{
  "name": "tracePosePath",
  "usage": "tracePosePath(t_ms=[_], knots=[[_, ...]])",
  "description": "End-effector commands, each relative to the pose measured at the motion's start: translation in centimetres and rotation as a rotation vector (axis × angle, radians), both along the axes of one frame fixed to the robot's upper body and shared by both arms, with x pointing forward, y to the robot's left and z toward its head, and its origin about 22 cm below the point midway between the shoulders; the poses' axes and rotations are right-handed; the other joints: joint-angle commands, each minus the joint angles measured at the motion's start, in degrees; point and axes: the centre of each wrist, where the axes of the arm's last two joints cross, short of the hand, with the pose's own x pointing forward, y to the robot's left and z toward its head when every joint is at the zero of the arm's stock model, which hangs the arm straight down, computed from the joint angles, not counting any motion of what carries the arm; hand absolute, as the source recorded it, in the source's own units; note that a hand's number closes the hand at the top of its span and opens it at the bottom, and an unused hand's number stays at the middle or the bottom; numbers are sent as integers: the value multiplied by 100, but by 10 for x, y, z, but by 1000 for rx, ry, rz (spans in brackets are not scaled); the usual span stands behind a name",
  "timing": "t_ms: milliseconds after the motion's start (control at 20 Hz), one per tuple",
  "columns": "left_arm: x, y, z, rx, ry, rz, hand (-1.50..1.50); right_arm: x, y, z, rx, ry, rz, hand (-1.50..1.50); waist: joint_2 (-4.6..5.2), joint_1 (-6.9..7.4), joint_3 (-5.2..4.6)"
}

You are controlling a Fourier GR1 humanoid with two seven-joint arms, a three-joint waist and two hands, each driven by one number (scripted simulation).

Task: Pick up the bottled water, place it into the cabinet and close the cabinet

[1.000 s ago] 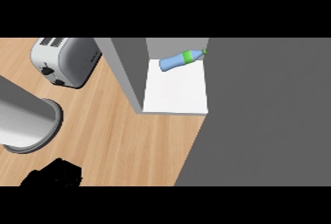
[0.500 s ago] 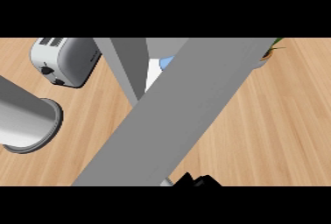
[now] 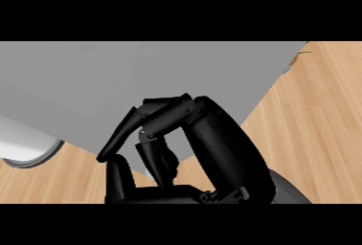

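The grey cabinet door (image 3: 141, 86) fills most of the head view and slants from the upper right down to the lower left. My right hand (image 3: 212, 148) rises from the lower edge at the middle, its back towards me. Its fingers (image 3: 134, 129) bend forward at the knuckles and stretch down to the left against the door, and they hold nothing. The thumb (image 3: 120, 177) stands apart below them. The bottled water and the inside of the cabinet are hidden behind the door. My left hand does not show.
A silver round pot (image 3: 25, 148) shows at the left edge, partly under the door. The wooden counter (image 3: 318, 124) lies bare at the right. A small bit of greenery (image 3: 302, 55) shows at the door's upper right corner.
The cabinet door has swung from the right across to the left and now covers the shelf and the bottle. My right hand has come up from the lower edge against it. The toaster is hidden.
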Motion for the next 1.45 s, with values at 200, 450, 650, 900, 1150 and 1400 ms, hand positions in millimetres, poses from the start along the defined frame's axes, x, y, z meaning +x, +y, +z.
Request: tracePosePath(t_ms=[200, 450, 650, 900, 1150, 1400], knots=[[-5, 24, -4, 3, -3, 16, 150, 74, -5, 8, -28, 47, -48, 150, 28, -43, 7], [-22, 24, -3, -4, 9, 5, 150, 113, -8, -19, -61, 74, -80, 150, 29, -19, 9], [-2, 16, 10, 10, 6, -2, 150, 136, -12, -29, -79, 102, -84, 150, 62, -20, 13], [8, 24, 11, 6, -17, -28, 150, 144, 0, -51, -111, 104, -141, 150, 109, 29, 7], [3, 30, 13, 1, -21, -73, 150, 159, -24, -43, -114, 115, -200, 150, 127, 156, 0], [15, 26, 10, -9, -22, -41, 150, 153, -20, -63, -110, 116, -185, 150, 146, 57, 1]])
